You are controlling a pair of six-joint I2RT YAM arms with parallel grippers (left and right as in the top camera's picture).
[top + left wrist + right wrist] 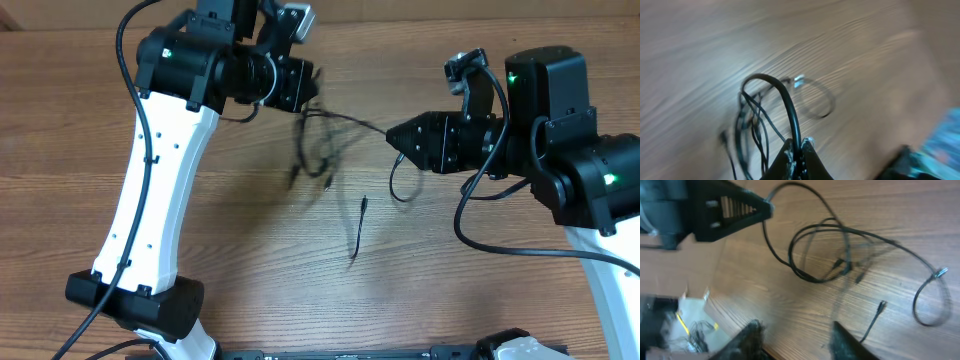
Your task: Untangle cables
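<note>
My left gripper (306, 92) is shut on a black cable (790, 107) and holds a tangle of thin black cables (315, 150) lifted above the table. The tangle hangs in loose loops in the left wrist view (754, 125) and the right wrist view (822, 255). One strand runs right to a loop (400, 185) with a silver-tipped plug (940, 272). A separate short cable (357, 228) lies free on the table. My right gripper (392, 134) is open and empty (797, 330), right of the tangle. The left gripper's jaws (801, 146) pinch the cable.
The wooden table (250, 260) carries only the cables. The left arm's white link (160, 170) and base stand at the left, the right arm's black body (560, 150) at the right. Thick arm wires (500, 245) trail near the right arm.
</note>
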